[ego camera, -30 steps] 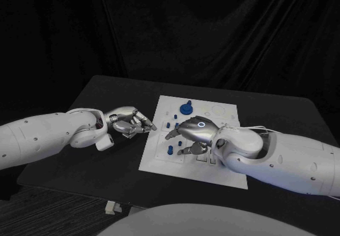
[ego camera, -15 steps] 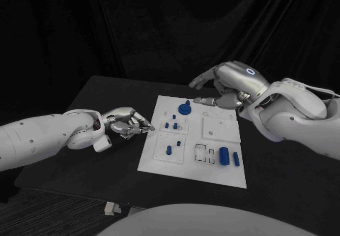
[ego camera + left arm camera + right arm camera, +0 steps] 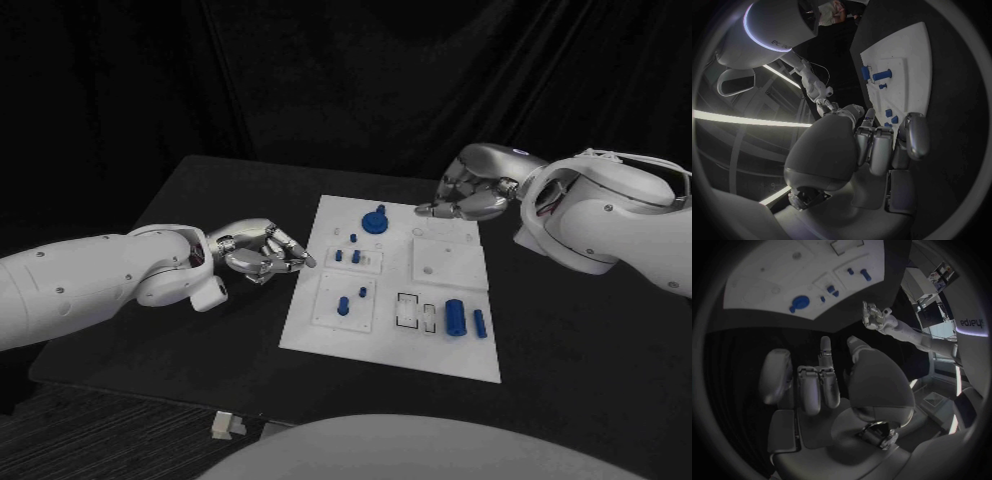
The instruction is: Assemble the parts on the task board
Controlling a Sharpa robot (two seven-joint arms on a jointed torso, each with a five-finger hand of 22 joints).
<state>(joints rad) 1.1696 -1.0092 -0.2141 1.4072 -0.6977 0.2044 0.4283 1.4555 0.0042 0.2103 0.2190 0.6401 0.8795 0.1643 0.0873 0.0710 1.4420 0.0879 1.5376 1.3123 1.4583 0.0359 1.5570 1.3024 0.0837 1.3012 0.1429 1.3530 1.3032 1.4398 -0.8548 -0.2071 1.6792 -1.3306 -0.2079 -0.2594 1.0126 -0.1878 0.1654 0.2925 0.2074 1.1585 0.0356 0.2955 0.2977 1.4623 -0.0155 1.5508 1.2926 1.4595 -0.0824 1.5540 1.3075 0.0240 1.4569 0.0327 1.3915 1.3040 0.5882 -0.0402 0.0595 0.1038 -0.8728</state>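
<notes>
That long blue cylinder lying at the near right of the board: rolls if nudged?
Probably. The blue cylinder lies on its side on the white board, so a sideways push would likely roll it. It looks rigid and smooth, so it may slip in a light pinch.

The word "sharpa" is showing on the robot's white body (image 3: 971,322) in the right wrist view. Letters on another white casing (image 3: 776,43) are staying unreadable.

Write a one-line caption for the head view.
Both hands, left and right, hover off the task board holding nothing.
</notes>
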